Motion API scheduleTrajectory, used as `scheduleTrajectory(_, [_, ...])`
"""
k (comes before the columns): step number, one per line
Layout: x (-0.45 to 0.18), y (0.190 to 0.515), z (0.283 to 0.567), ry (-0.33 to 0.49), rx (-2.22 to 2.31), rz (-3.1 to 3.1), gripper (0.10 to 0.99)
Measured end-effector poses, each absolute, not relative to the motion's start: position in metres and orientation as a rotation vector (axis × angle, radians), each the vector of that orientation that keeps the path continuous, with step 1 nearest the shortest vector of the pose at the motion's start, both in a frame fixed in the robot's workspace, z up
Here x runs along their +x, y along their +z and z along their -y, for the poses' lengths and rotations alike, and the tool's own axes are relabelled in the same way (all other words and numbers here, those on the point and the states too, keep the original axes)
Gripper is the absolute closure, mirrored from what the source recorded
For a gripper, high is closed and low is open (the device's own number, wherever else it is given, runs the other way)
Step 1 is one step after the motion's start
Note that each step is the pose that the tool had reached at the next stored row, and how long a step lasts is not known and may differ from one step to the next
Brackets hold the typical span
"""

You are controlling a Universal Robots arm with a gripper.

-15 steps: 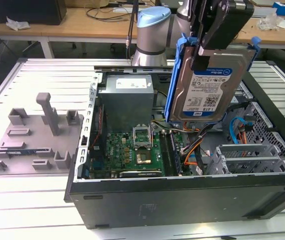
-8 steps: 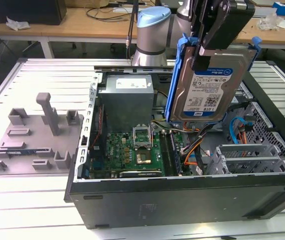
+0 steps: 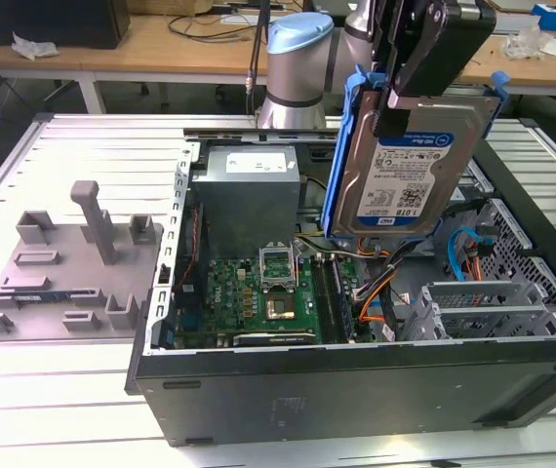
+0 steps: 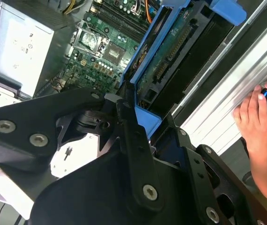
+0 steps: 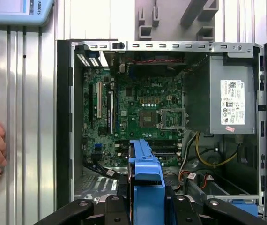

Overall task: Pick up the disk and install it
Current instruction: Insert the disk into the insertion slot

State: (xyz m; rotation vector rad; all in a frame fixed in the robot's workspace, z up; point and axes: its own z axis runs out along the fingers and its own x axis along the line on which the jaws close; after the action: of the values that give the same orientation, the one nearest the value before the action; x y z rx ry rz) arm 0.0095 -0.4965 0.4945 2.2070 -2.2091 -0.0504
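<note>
The disk, a silver hard drive with a blue-and-white label and a blue rail frame, hangs upright and slightly tilted above the open computer case. My gripper is shut on its upper edge, holding it clear of the case, over the side at the exterior view's right. In the second wrist view the disk's green circuit-board underside shows between the black fingers. In the first wrist view the blue rail sits in my gripper, above the motherboard.
A grey fixture plate with upright posts lies at the exterior view's left of the case. Inside are a power supply, a motherboard, loose cables and a metal drive cage. A person's hand rests beside the case.
</note>
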Motion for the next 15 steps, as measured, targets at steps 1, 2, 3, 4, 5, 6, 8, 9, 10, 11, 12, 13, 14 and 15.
scheduleTrajectory(1, [0.009,0.494,0.499,-0.060,2.211,2.213,0.722])
scheduleTrajectory(2, [0.009,0.494,0.501,-0.065,2.214,2.215,0.722])
scheduleTrajectory(3, [0.009,0.494,0.503,-0.067,2.214,2.216,0.722])
scheduleTrajectory(4, [0.010,0.494,0.506,-0.067,2.214,2.216,0.722])
scheduleTrajectory(5, [0.010,0.494,0.509,-0.067,2.215,2.216,0.722])
scheduleTrajectory(6, [0.011,0.494,0.510,-0.067,2.214,2.216,0.722])
scheduleTrajectory(8, [0.013,0.494,0.514,-0.067,2.215,2.216,0.722])
scheduleTrajectory(9, [0.014,0.494,0.516,-0.067,2.215,2.216,0.722])
scheduleTrajectory(10, [0.015,0.494,0.518,-0.067,2.215,2.216,0.722])
scheduleTrajectory(11, [0.015,0.494,0.519,-0.067,2.215,2.216,0.722])
scheduleTrajectory(12, [0.017,0.494,0.522,-0.067,2.214,2.216,0.722])
scheduleTrajectory(13, [0.018,0.494,0.523,-0.067,2.215,2.216,0.722])
scheduleTrajectory(14, [0.019,0.494,0.524,-0.067,2.215,2.216,0.722])
scheduleTrajectory(15, [0.021,0.494,0.526,-0.067,2.215,2.216,0.722])
